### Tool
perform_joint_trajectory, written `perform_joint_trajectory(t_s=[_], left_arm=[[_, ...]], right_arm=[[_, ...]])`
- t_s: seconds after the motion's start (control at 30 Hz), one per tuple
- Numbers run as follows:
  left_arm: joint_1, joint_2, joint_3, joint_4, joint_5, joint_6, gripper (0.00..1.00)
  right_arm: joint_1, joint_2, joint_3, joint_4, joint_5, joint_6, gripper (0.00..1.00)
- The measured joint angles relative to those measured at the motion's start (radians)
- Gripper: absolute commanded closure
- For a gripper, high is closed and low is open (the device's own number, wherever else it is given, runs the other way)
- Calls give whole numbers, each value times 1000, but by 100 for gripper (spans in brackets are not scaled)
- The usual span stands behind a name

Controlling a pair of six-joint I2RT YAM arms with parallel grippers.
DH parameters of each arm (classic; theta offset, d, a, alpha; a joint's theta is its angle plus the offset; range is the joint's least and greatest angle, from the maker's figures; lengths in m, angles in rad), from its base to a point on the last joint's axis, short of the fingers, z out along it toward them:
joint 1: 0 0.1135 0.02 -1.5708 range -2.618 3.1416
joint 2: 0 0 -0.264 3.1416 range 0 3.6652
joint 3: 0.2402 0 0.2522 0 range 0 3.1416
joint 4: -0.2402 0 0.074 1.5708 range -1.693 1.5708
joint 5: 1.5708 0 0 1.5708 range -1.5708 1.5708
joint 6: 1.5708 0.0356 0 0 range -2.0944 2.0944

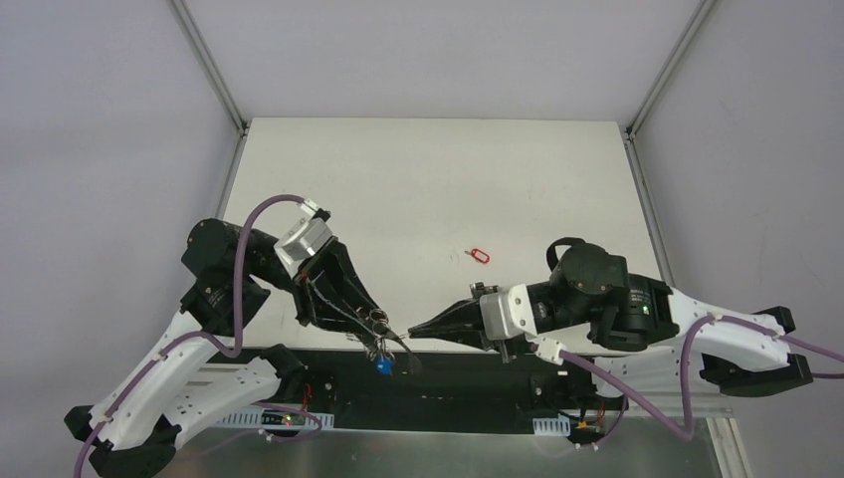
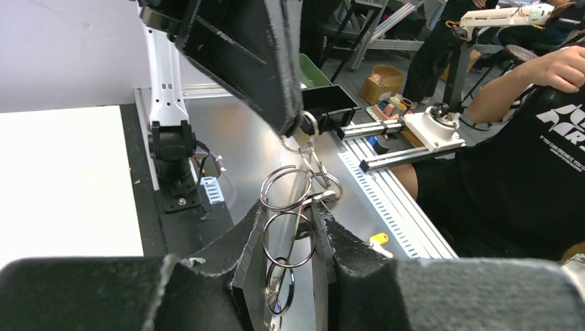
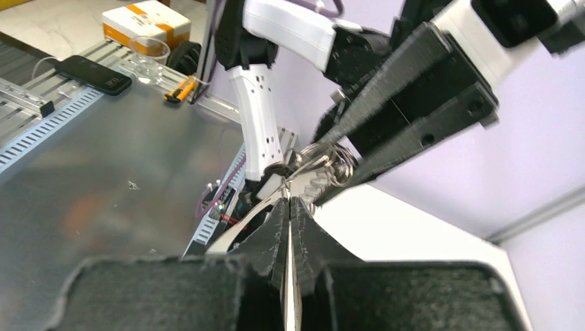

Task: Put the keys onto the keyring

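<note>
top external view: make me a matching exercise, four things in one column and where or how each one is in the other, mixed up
Things:
1. red key
2. blue key
3. keyring
4. right gripper

Places or states:
a. clamped between the left gripper's fingers
b. lying alone on the white table
c. jaws shut, tip right at the keyring
d. dangling just under the keyring

Pairs: 1-b, 2-d, 3-a, 4-c

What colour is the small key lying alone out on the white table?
Red. The key shows best in the top external view.
</note>
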Motion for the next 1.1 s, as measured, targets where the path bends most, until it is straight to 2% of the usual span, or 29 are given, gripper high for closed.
perform_joint_trajectory(t_s=[0.47, 0.6, 0.77, 0.97, 1.1], left_arm=[[0, 3, 24, -132, -29, 61, 100], [0, 6, 45, -218, -79, 94, 100], [0, -7, 63, -268, -180, 105, 100], [2, -24, 63, -332, -288, 103, 100], [3, -22, 63, -359, -322, 103, 100]], right_arm=[[4, 106, 272, -358, 231, 77, 100], [8, 122, 300, -452, 267, 50, 100], [42, 158, 322, -541, 402, -5, 100], [84, 192, 312, -533, 595, -110, 100], [110, 174, 237, -462, 694, -211, 100]])
